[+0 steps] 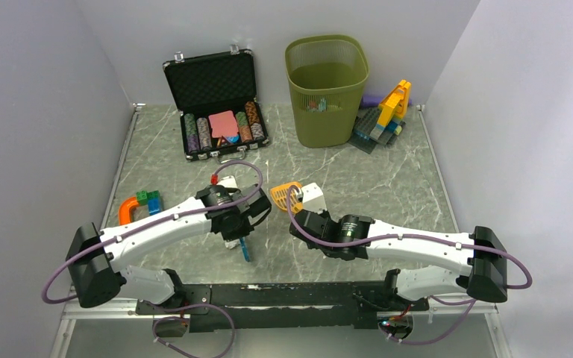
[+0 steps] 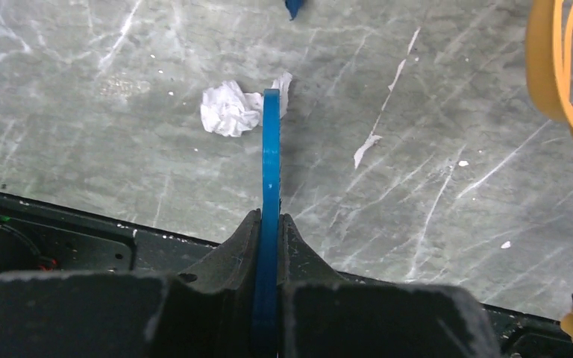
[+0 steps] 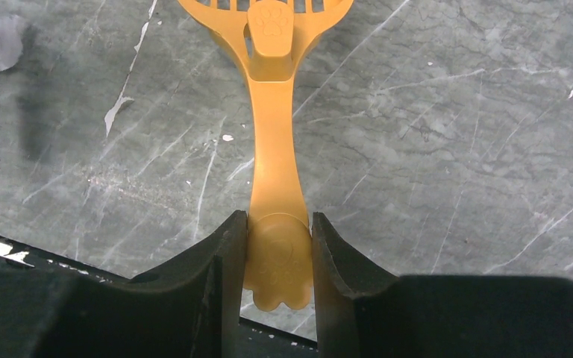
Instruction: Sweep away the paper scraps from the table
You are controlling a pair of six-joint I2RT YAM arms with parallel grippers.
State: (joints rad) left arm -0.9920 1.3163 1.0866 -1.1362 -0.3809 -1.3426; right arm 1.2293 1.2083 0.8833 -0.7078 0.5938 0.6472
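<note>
Scoop handle [image 3: 274, 149] clamped in right fingers [image 3: 216, 276] points away; left fingers [image 2: 233, 253] pinch blue tool [image 2: 270, 171] beside white scrap [image 2: 227, 110].

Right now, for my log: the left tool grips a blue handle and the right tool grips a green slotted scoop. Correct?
No: the right wrist view shows the right tool gripping an orange slotted scoop, not green. The left tool does grip a blue handle.

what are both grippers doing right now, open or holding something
left gripper: closed on the thin blue tool
right gripper: closed on the handle of the orange scoop
</note>
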